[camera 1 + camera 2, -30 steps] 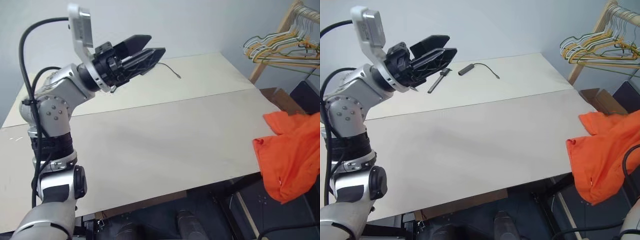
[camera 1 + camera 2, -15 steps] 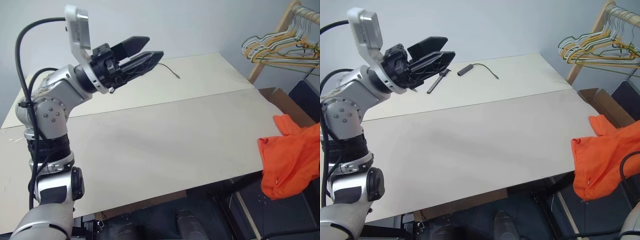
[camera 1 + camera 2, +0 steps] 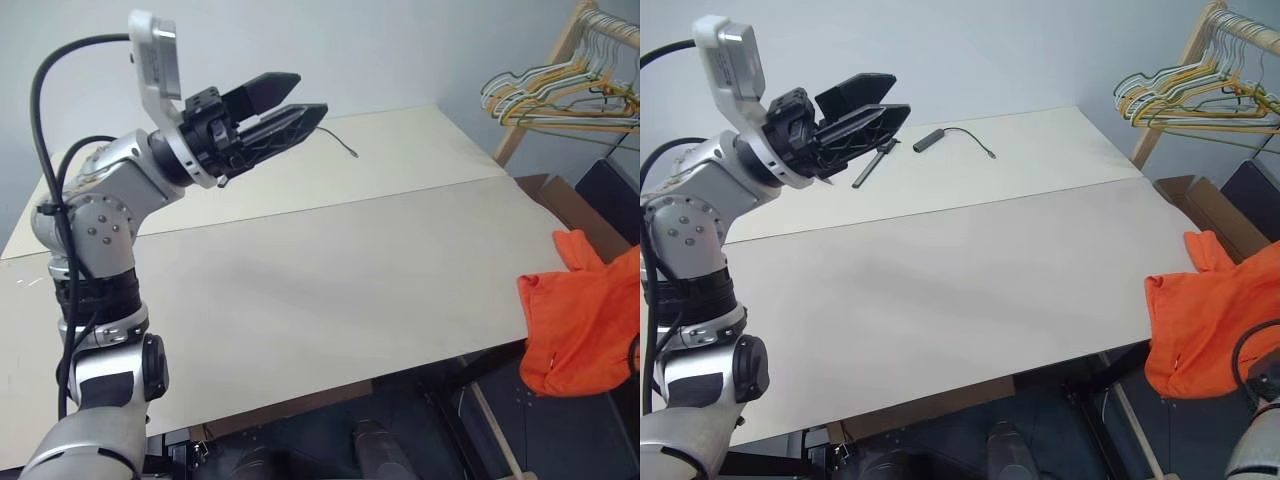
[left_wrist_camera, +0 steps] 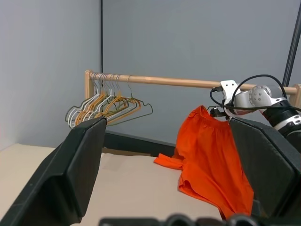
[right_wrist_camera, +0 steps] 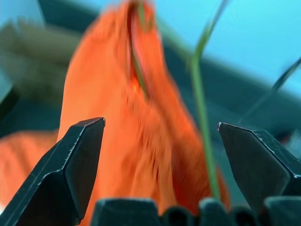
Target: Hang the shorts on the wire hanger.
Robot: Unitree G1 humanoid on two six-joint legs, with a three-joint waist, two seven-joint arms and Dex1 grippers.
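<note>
Right wrist view: right pincer (image 5: 160, 141) agape, shorts (image 5: 127, 141) ahead | left pincer (image 3: 290, 97) agape, empty above table (image 3: 330, 260)

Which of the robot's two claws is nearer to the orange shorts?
The right. The right claw is open right in front of the shorts, which hang on the wire hanger by the table's far-right edge. The left claw, also open, hovers over the table's opposite end.
</note>
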